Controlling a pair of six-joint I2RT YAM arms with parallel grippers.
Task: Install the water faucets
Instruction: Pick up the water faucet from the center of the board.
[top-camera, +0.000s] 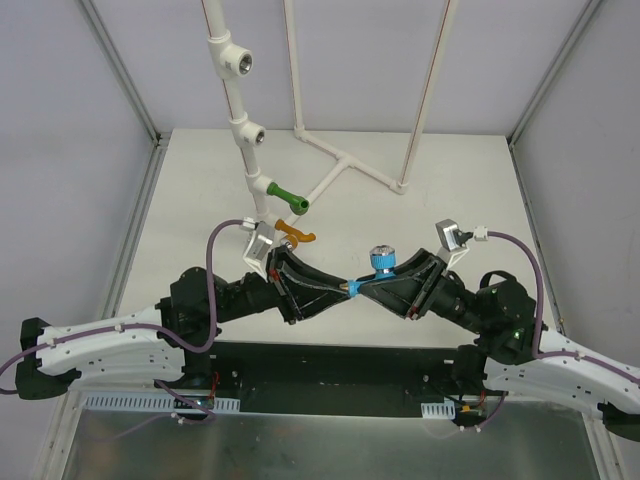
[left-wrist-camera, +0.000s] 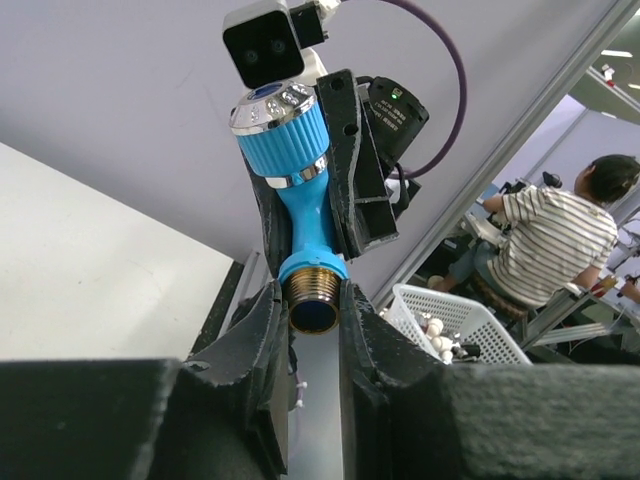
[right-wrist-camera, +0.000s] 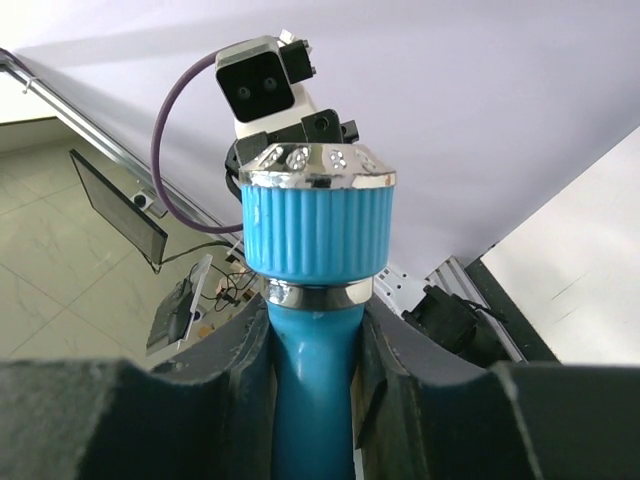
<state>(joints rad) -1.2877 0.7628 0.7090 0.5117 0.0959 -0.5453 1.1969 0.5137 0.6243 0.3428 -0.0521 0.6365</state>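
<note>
The right gripper (right-wrist-camera: 316, 345) was pressed together on the stem of the light blue faucet (right-wrist-camera: 318, 235), just under its ribbed knob, both fingers flat against the plastic. The left gripper (left-wrist-camera: 313, 305) faced it tip to tip over the near middle of the table (top-camera: 450, 180). Its fingers (left-wrist-camera: 262, 330) flanked the brass threaded end (left-wrist-camera: 313, 298) closely on both sides and seemed to pinch it, though the exact contact was hard to read. The tap was thus carried by both claws at once. Its long axis ran from the thread inside the left claw, through the right claw, to the knob just beyond the right fingers. Its spout could not be made out in any view.

Just beyond the left claw's wrist lay the orange faucet (top-camera: 297, 237), at the foot of the white pipe riser (top-camera: 236, 100), its joint hidden behind the left wrist camera. Farther off, the green faucet (top-camera: 287, 197) sat in its tee. Farthest, two tee fittings (top-camera: 241, 66) higher on the riser showed bare sockets. These lay ahead and to the left of the claws, nearer the left arm, so the next move likely needed the thread turned that way, free of any finger
</note>
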